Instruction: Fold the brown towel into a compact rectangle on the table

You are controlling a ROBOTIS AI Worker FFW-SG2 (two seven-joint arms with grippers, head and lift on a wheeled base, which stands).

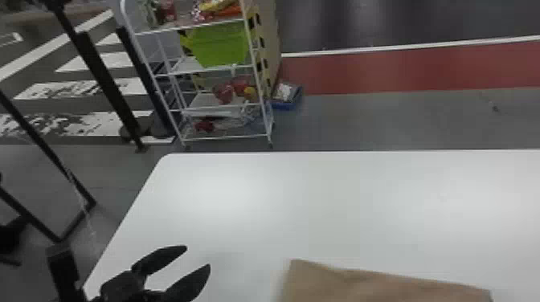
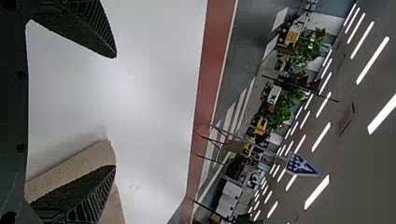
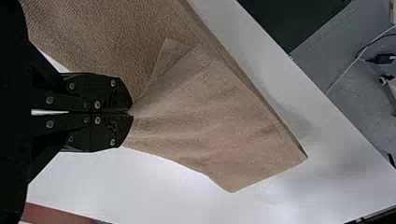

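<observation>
At five o'clock in your head view, the brown towel (image 1: 381,285) is lying on the table (image 1: 321,200), its far edge running roughly nine to three. Your right gripper (image 3: 132,111), being nearer, is pinching its cloth between closed fingers. Toward seven, your left gripper (image 1: 197,257) is gaping wide, empty, the towel lying at its three o'clock.

White wire rack (image 1: 203,100) on grey floor (image 1: 381,124), with a green bin (image 1: 221,46) on it, a blue tray (image 1: 283,106) at its foot and a red floor band (image 1: 381,72) beside it.
</observation>
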